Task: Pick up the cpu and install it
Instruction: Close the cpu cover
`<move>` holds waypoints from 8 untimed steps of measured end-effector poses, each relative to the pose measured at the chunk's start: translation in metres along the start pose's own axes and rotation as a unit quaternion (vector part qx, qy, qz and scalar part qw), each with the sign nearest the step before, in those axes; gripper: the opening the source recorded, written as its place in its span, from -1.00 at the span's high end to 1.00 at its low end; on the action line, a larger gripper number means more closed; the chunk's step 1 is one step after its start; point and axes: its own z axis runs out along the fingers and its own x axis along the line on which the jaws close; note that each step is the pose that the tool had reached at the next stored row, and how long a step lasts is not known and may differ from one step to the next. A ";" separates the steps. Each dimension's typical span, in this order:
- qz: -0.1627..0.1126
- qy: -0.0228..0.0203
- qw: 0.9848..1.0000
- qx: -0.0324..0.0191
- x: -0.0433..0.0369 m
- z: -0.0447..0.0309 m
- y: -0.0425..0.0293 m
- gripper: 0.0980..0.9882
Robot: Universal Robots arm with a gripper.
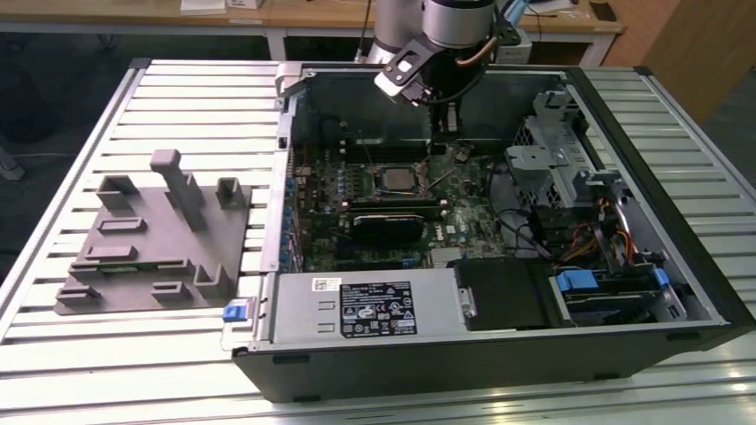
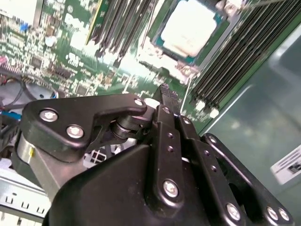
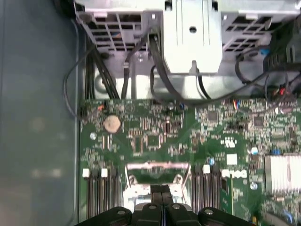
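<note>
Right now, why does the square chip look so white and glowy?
In the second wrist view, light bounces off the cpu and its metal top glares almost white, with bright patches on the motherboard too; in the exterior view, the cpu lies in the shade of the computer case and looks dull grey.

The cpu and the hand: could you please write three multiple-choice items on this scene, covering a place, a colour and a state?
1. Where is the cpu? A on the table; B seated on the green board; C on the power supply.
2. What colour is the fixture? A grey; B red; C yellow.
3. How are the hand's fingers? A wide open; B shut, empty; C shut on a cable.
Answers: B, its pale top shows there; A, plain grey; B, fingers meet, nothing between.
</note>
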 end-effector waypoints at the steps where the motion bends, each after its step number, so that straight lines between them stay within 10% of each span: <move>1: 0.000 0.000 1.000 0.000 0.0001 0.0001 0.0021 0.98; 8: 0.000 0.000 1.000 0.000 0.0002 -0.0012 0.0052 0.98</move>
